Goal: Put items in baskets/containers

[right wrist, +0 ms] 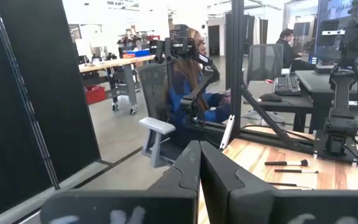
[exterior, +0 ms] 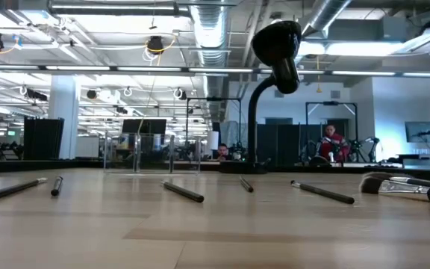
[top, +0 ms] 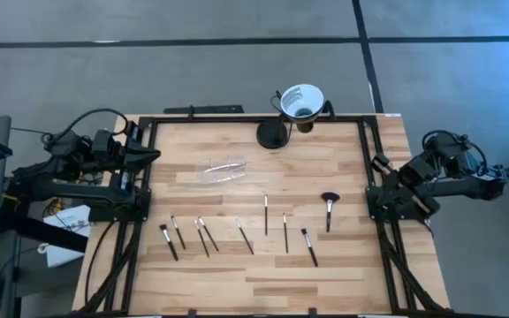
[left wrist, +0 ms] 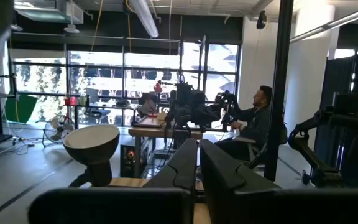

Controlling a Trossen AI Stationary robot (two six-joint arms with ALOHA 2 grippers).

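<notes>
A pale, plank-grained wooden bench [top: 343, 177] framed by dark rails is seen from above. Eight slender makeup brushes are laid flat in a loose row across its near half. From the left, they are a short dark-handled brush [top: 168, 242], a second one [top: 178, 232] just beside it, a close pair [top: 206, 235], a longer thin brush [top: 244, 236], two thin upright-lying brushes [top: 266, 215] and [top: 284, 232], and a short dark one [top: 309, 247]. To the right of these, a fluffy-headed brush [top: 329, 210] is seen with its wide black head pointing to the far side. In the low view the handles appear as matte dark rods, with the fluffy brush's shiny metal ferrule [exterior: 402, 186] at the right.

The clear plastic holder [top: 221, 170], glossy and transparent, stands upright on the bench, on the far side of the row and well apart from it. No brush is in it. At the far edge a white funnel-shaped cup [top: 301, 101] is carried on a rounded black stand [top: 272, 134].

The left pincer [top: 148, 156] is parked at the bench's left edge with its tapered dark fingers brought together. The right pincer [top: 376, 164] is held at the right edge, its fingers likewise together. Both are well apart from the brushes.
</notes>
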